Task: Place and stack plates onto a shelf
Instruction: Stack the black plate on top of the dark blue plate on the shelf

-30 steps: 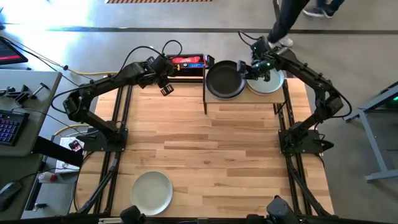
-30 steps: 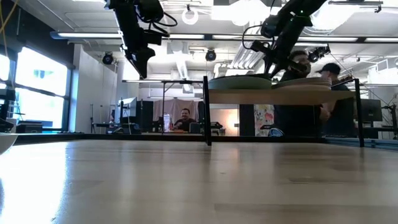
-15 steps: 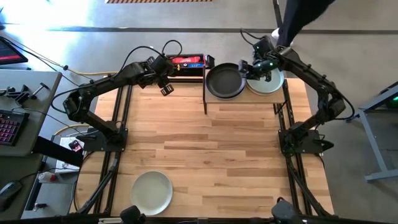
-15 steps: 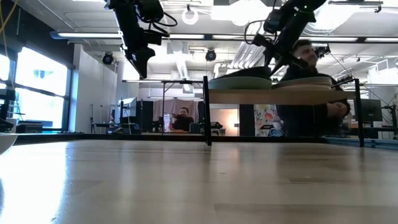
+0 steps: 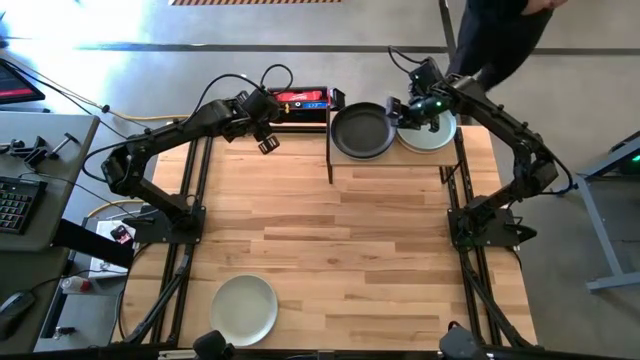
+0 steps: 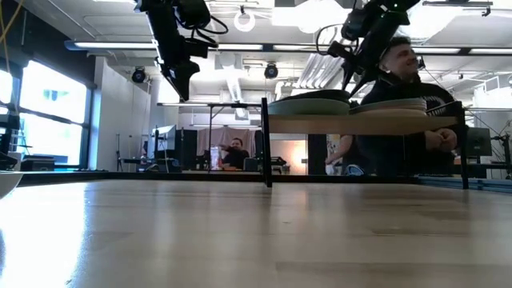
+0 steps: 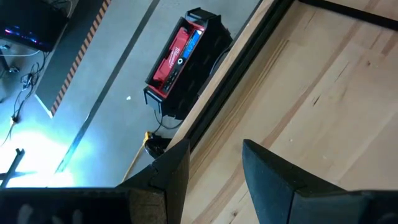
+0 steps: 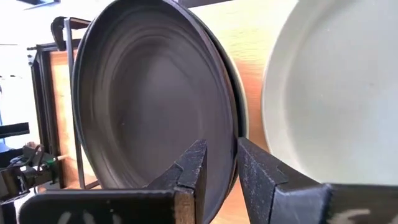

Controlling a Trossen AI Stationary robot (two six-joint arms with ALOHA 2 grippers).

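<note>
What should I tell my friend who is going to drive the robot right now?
Right gripper: open, hanging just above the black plate it set on the shelf.
Left gripper: open, empty, waiting above the table's far edge.
Done: black plate tops a stack on the shelf, pale plate tops the stack beside it.
Left: one pale green plate sits at the table's near left corner and needs to go on the shelf.
</note>
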